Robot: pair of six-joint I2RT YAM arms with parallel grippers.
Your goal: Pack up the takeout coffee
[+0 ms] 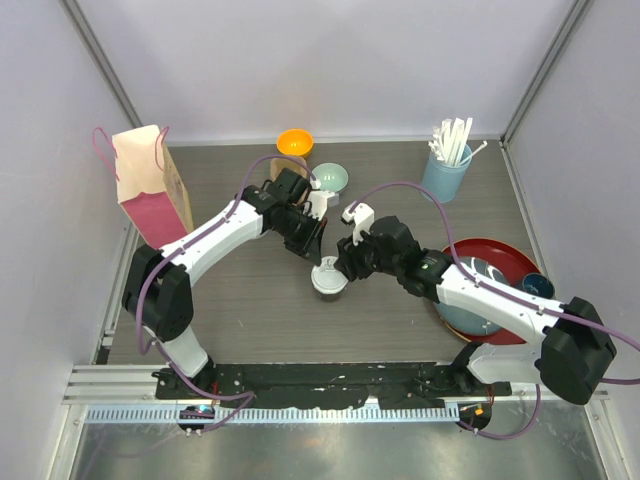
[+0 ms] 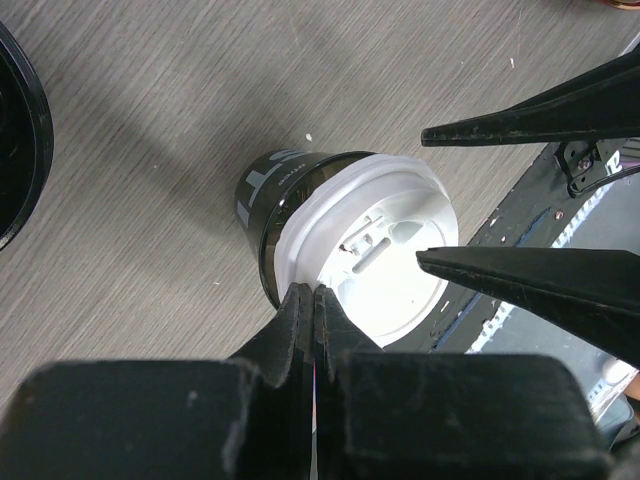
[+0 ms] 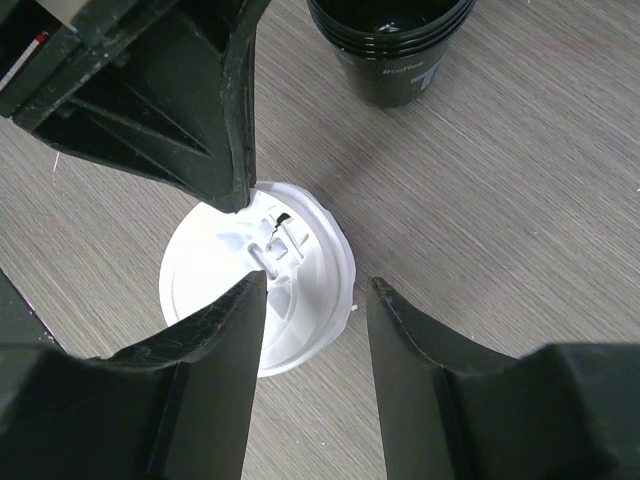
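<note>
While the clenched left gripper (image 2: pixel 308 300) touches its lid (image 2: pixel 385 250), the cup (image 2: pixel 270 195) under the parted right gripper (image 3: pixel 315 282) looks light and crushable: clasp mid-wall, gently.

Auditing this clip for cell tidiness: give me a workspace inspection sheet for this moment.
Surface: wood-grain table, no spills seen.
Job's things: black cup upright at centre, white lid on; stack of black cups nearby; paper bag standing far left.
Clutter: orange bowl, pale bowl, tumbler of straws, red tray with dishes.
Grippers: left pincer shut, tips at lid rim; right pincer open above lid.
Cables: purple cables along both arms.
Surroundings: plain walls.
</note>
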